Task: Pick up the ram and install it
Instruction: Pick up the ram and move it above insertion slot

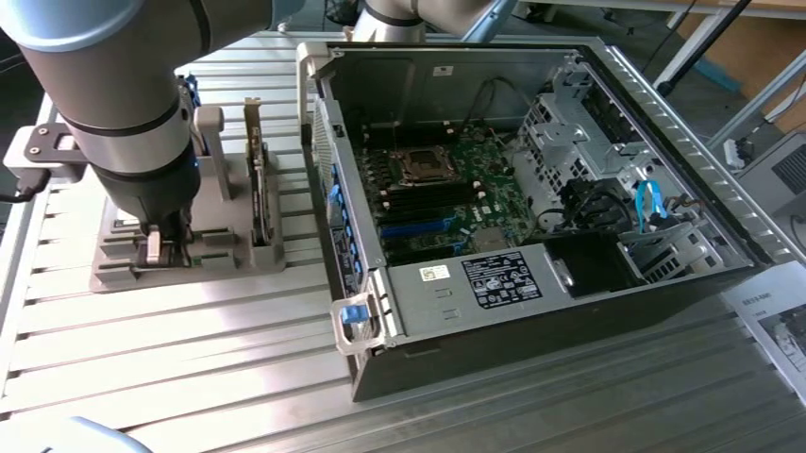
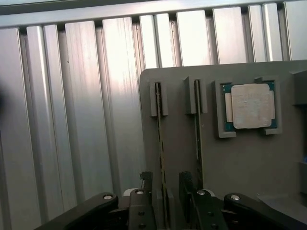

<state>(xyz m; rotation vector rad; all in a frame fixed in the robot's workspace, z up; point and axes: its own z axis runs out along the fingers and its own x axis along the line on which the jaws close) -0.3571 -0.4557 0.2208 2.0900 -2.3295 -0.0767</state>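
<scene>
A slatted aluminium table [image 1: 189,359] carries everything. Largest on it is the open computer case [image 1: 504,349], lying on the exterior view's right with its motherboard [image 1: 441,198] exposed. The robot arm [image 1: 113,85] comes down on the exterior view's left, well apart from the case, over a grey slotted holder [image 1: 120,274] that sits flat on the table near the case's side. A dark expansion card [image 1: 259,179] stands upright in the holder, between the arm and the case.

The gripper [image 2: 165,182] is low over the holder with its jaws partly open and holding nothing. In the wrist view its two fingers [image 2: 146,184] straddle the ram [image 2: 159,134], a thin stick seen edge-on and seated in its slot in the holder. Whether either finger touches it cannot be told. A second stick [image 2: 197,134] sits in the next slot, just outside the other finger, and beyond that lies the square silver processor [image 2: 250,106] in its own recess.
</scene>
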